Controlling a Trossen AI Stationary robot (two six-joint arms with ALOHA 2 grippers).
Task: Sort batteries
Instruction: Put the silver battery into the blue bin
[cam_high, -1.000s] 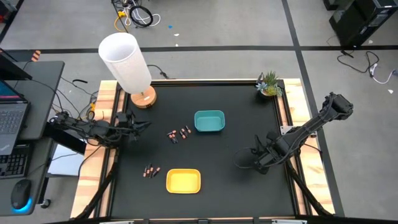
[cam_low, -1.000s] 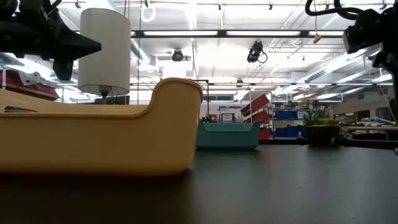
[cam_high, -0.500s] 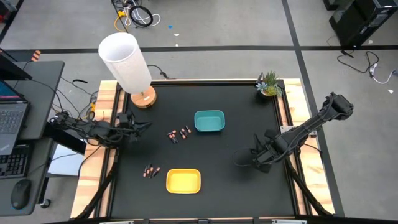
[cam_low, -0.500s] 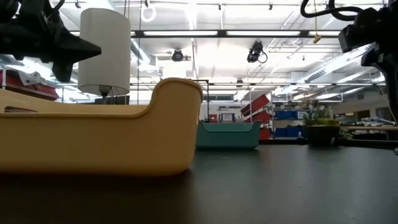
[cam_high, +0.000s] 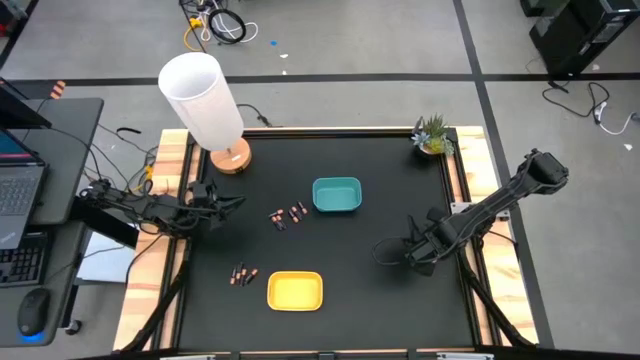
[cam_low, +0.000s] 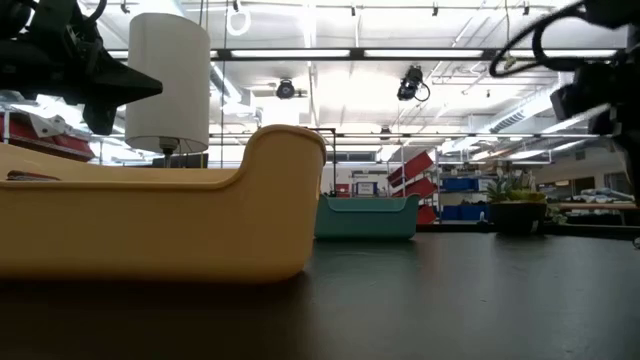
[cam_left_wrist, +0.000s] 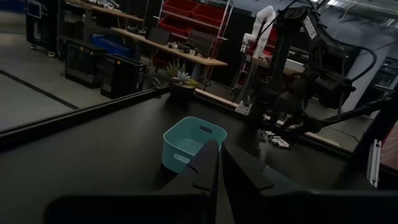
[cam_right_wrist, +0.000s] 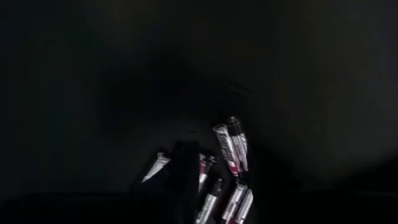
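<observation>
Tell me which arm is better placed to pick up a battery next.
Right. The right gripper hangs just above a cluster of batteries, seen close in its wrist view. The left gripper, fingers shut, waits at the table's left edge, apart from any batteries.

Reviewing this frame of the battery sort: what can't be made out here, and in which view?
- High view: the loose batteries are too small to tell their types apart.
- High view: the right gripper covers whatever lies beneath it.
- Right wrist view: a battery pile shows, but darkness hides parts of the labels.
- Low view: the yellow tray blocks most of what lies behind it.
</observation>
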